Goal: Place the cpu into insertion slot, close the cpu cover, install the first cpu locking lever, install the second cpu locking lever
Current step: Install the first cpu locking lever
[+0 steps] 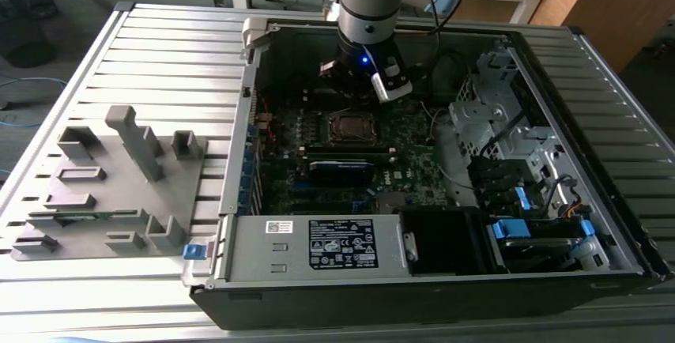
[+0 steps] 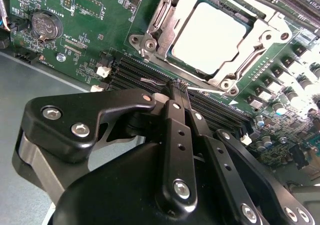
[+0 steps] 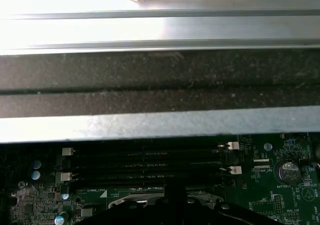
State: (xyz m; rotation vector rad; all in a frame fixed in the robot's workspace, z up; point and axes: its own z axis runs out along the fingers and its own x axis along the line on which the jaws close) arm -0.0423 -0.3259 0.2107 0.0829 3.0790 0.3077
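In the second wrist view the cpu (image 2: 210,37) lies silvery and flat in the insertion slot, and the cpu cover (image 2: 239,65) lies down around it as a metal frame. My gripper (image 2: 178,86) is shut, with its tips just beside the socket over the black memory slots. A thin metal locking lever (image 2: 150,79) runs right at those tips; I cannot tell whether it is pinched or only touched. The exterior view has the gripper (image 1: 359,90) hanging just beyond the insertion slot (image 1: 350,126), inside the open computer case.
The case's far wall (image 3: 160,85) stands close behind the gripper. A coin battery (image 2: 44,25) sits on the board. The power supply (image 1: 316,244) fills the near side, a drive cage (image 1: 507,122) the exterior view's right. A grey fixture (image 1: 116,177) lies outside, left.
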